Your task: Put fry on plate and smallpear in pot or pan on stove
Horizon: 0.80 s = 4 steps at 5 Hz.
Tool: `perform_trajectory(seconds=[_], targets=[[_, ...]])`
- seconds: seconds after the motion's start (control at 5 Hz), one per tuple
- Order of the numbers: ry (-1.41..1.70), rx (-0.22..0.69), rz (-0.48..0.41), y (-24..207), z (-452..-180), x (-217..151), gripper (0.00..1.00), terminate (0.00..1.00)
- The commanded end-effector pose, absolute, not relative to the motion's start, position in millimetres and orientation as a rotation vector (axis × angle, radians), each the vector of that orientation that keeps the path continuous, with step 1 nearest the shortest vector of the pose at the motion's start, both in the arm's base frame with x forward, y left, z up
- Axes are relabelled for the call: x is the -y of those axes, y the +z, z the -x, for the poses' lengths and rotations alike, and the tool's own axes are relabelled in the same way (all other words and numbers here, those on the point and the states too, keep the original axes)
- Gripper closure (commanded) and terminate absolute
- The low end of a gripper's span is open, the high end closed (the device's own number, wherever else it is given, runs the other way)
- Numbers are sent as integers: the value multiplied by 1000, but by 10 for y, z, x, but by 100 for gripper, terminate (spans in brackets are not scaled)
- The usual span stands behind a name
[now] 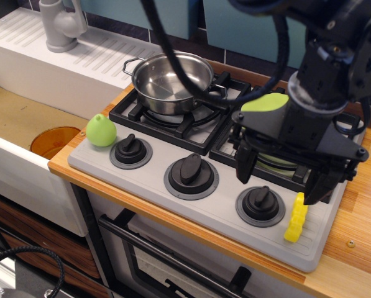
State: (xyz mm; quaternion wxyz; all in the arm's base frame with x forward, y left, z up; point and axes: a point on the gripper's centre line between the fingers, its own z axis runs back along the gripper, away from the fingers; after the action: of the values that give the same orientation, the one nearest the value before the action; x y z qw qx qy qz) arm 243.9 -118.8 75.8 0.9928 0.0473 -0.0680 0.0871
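Observation:
The yellow crinkle-cut fry (296, 219) lies on the grey stove (148, 183) at its front right, beside the right knob. My gripper (283, 180) is open and empty, just above and left of the fry, one finger (245, 166) over the right knob and the other (320, 186) still several cm above the fry's top end. The lime-green plate (267, 102) sits on the right burner, mostly hidden by the gripper. The light green smallpear (101, 130) rests at the stove's front left corner. The steel pan (171, 81) stands empty on the back left burner.
An orange round dish (54, 141) lies in the sink (17, 118) on the left, with a grey faucet (61, 25) behind. Three black knobs (191, 171) line the stove front. Wooden counter (359, 211) runs along the right.

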Motion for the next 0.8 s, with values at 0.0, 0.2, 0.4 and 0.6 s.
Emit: perform_trajectory(seconds=[0.0,0.2,0.4,0.6], targets=[[187,210,-70,547,-2474,1336,0,0],[191,220,-76,502,-2462,1371,0,0],[201,228,-74,465,-2457,1432,0,0],[207,237,-72,412,-2466,1473,0,0]])
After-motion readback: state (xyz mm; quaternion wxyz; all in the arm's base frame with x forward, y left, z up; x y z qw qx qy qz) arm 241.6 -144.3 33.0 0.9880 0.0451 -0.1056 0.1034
